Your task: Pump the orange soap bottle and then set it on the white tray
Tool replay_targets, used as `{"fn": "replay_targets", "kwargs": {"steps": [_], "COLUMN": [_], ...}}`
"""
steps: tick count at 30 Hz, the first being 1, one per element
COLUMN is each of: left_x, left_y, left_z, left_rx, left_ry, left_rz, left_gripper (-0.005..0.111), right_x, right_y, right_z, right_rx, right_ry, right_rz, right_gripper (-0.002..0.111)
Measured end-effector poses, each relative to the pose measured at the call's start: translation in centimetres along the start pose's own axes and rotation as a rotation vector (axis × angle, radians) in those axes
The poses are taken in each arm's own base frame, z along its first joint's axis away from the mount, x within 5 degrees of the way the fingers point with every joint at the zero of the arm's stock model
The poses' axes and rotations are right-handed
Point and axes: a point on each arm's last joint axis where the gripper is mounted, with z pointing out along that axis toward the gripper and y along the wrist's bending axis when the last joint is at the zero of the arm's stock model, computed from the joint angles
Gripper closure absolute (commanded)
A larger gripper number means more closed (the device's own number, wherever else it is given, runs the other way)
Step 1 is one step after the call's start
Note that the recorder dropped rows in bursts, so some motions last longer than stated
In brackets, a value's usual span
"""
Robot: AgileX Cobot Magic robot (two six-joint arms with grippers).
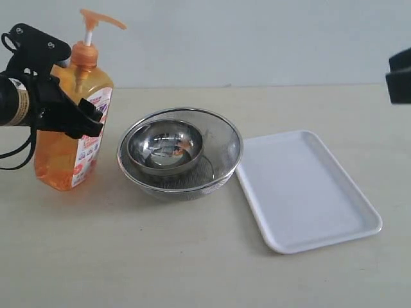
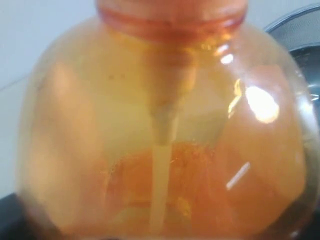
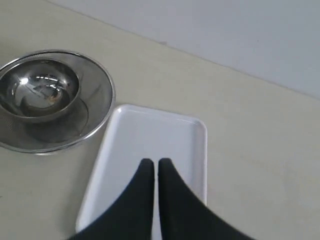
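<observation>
The orange soap bottle (image 1: pixel 64 154) stands at the left of the table, its pump head (image 1: pixel 101 19) up on the white stem. My left gripper (image 1: pixel 88 117) is closed across the bottle's upper body, one black finger in front of the label and the other hidden behind it. In the left wrist view the bottle (image 2: pixel 160 125) fills the frame and hides the jaws. The white tray (image 1: pixel 308 192) lies at the right with nothing on it. My right gripper (image 3: pixel 155 162) hovers shut to the right of the tray (image 3: pixel 150 132); only a part of it (image 1: pixel 401 77) shows at the right edge of the exterior view.
A steel bowl (image 1: pixel 166 147) sits inside a wider steel mesh bowl (image 1: pixel 221 160) between the bottle and the tray. Both also show in the right wrist view, the bowl (image 3: pixel 40 92) beside the tray's corner.
</observation>
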Motion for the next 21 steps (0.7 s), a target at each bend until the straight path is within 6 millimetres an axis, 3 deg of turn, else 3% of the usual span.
{"fn": "replay_targets", "kwargs": {"steps": [8,21], "left_x": [0.1,0.5], "left_y": [0.4,1.5], "left_z": [0.0,0.1], "left_rx": [-0.017,0.005], "left_ry": [0.003,0.008], "left_rz": [-0.083,-0.213], "left_gripper": [0.102,0.102], "right_x": [4.7,7.9], "right_y": [0.4,0.8], "right_z": [-0.1,-1.8], "right_rx": [-0.022,-0.074], "right_ry": [-0.011,-0.092], "right_rz": [0.04,0.138], "right_gripper": [0.108,0.108]}}
